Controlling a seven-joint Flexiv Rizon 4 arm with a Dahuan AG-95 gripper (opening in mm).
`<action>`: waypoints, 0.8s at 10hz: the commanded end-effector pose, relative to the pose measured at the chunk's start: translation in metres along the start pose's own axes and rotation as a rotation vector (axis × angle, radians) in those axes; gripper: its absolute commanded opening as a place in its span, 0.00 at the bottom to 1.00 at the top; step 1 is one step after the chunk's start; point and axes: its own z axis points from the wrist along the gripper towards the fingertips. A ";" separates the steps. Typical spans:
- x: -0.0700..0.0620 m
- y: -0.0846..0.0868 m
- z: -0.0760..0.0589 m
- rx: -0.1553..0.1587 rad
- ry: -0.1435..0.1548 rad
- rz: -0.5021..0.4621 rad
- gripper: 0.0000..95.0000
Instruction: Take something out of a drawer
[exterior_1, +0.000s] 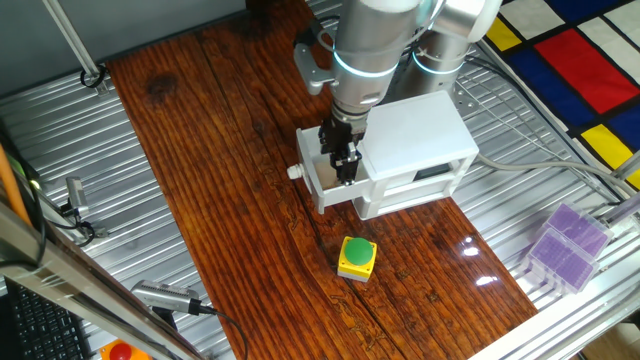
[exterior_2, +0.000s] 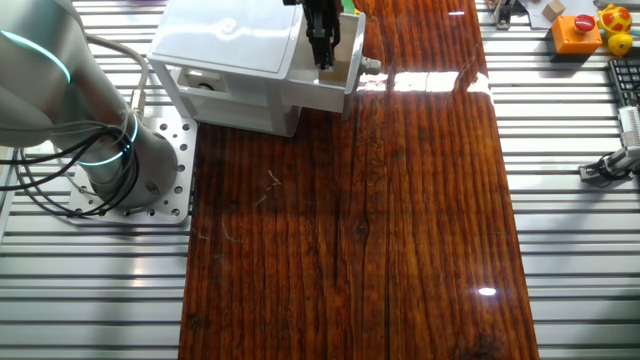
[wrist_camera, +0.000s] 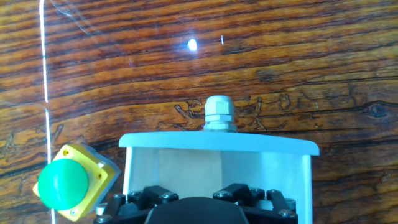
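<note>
The upper white plastic drawer of the white box cabinet stands pulled out toward the middle of the dark, red-brown wooden desk, its small round white knob pointing away from the cabinet body, which sits at the desk's far edge near the arm's base. The drawer is open so that its tray can be reached from above, and the black two-finger gripper hangs straight down into that tray, the wrist held upright, most likely so the fingers can clear the drawer's thin walls. In the hand view the knob and the drawer's front wall lie just ahead of the gripper's black body, with pale inner walls showing on either side. The small tan wooden cube that the task calls for shows in the drawer tray, below the gripper's fingers. The fingers stand well apart and seem to hold nothing, their tips sunk in the tray. A yellow box with a green button rests on the desk beside the drawer's side wall, apart from it and clear of the gripper's path. My reading is that the grasp inside the drawer is in hand, with the lift-out not yet done.
</note>
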 end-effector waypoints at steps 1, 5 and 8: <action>0.002 -0.001 -0.005 -0.001 -0.003 0.023 0.40; 0.002 -0.004 -0.008 0.000 -0.006 0.022 0.00; 0.005 -0.013 -0.029 0.003 -0.003 -0.001 0.00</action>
